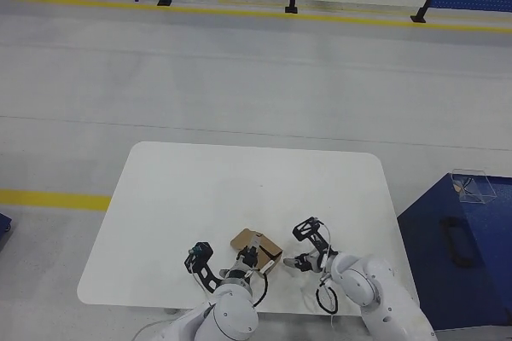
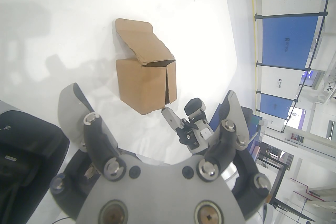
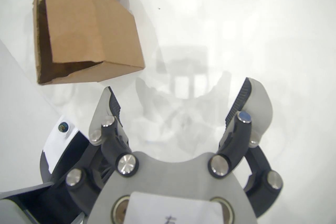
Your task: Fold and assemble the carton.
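A small brown carton (image 1: 258, 242) lies on its side near the front edge of the white table (image 1: 239, 183). It is partly formed, with one long flap (image 2: 134, 30) sticking out and the end panels (image 2: 169, 83) loosely shut. In the right wrist view its open end (image 3: 43, 51) shows a dark inside. My left gripper (image 2: 153, 101) is open just short of the carton (image 2: 143, 83), holding nothing. My right gripper (image 3: 178, 91) is open beside the carton (image 3: 86, 33); one of its fingertips (image 2: 166, 113) is at the carton's lower corner.
A blue cabinet (image 1: 465, 247) stands right of the table with a clear plastic box (image 1: 472, 183) on top. The table's far half is bare white. Blue panels (image 2: 288, 41) stand in the room behind.
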`<action>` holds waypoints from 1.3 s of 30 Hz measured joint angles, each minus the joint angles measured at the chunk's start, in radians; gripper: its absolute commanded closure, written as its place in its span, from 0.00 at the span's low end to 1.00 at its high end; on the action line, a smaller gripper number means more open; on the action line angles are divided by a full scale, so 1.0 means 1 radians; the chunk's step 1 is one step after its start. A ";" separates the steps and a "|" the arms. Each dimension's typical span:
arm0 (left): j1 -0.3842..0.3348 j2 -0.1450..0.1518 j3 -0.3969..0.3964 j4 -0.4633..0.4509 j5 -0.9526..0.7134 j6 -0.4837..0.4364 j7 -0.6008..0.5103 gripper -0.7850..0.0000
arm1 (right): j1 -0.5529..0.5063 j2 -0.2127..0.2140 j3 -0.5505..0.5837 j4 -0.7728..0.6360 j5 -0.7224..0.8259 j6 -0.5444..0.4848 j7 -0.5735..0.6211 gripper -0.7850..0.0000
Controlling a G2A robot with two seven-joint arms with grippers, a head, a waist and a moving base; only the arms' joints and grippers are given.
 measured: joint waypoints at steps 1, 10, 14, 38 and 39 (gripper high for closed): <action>0.000 0.000 0.000 0.000 0.000 0.000 0.000 0.00 | 0.014 -0.005 -0.020 0.016 -0.003 0.017 -0.015 0.00; 0.000 0.000 0.000 0.000 0.000 0.000 0.000 0.00 | 0.137 -0.040 -0.120 0.120 0.017 0.122 -0.103 0.00; 0.000 0.000 0.000 0.000 0.000 0.000 0.000 0.00 | 0.196 -0.055 -0.161 0.175 0.020 0.148 -0.107 0.00; 0.198 0.012 -0.070 0.126 0.253 -0.719 -0.159 0.00 | 0.191 -0.051 -0.081 0.129 0.053 0.195 -0.092 0.00; 0.198 0.012 -0.070 0.126 0.253 -0.717 -0.159 0.00 | 0.191 -0.051 -0.081 0.129 0.053 0.195 -0.092 0.00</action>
